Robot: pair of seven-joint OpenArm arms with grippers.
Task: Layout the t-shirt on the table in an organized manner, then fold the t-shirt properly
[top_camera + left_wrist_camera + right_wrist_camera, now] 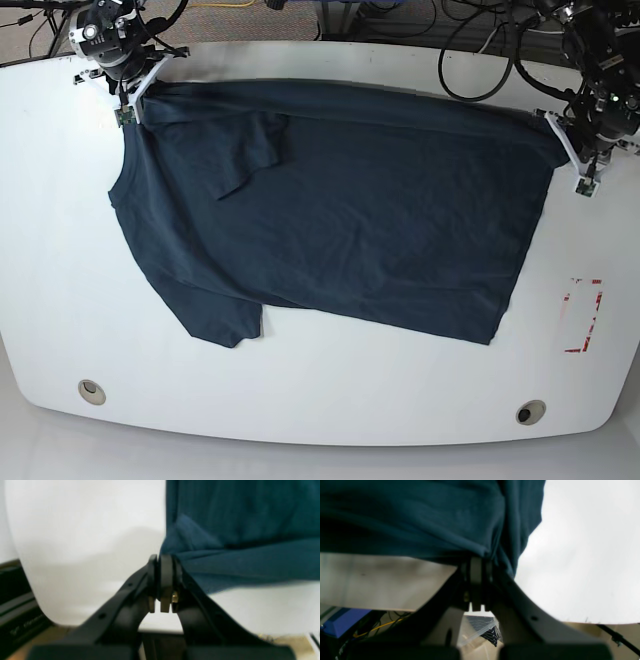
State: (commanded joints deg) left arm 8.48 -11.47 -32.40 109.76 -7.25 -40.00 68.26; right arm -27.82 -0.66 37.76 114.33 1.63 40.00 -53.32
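Note:
The dark navy t-shirt [350, 220] lies spread over the white table [320, 400], its far edge stretched between my two grippers. One sleeve [255, 150] is folded over onto the body; another sleeve [215, 310] points toward the front left. My right gripper [140, 92] is at the far-left corner, and in its wrist view the right gripper [477, 560] is shut on bunched t-shirt [432, 517] fabric. My left gripper [560, 130] holds the far-right corner; in its wrist view the left gripper [162, 558] is shut on the t-shirt [237, 530] edge.
A red-white tape rectangle [583, 315] marks the table's right side. Two grey grommet holes [91, 390] [530, 411] sit near the front edge. Cables [480, 50] run behind the far edge. Below the table, a blue object [342, 621] and a clear bin [480, 630] show.

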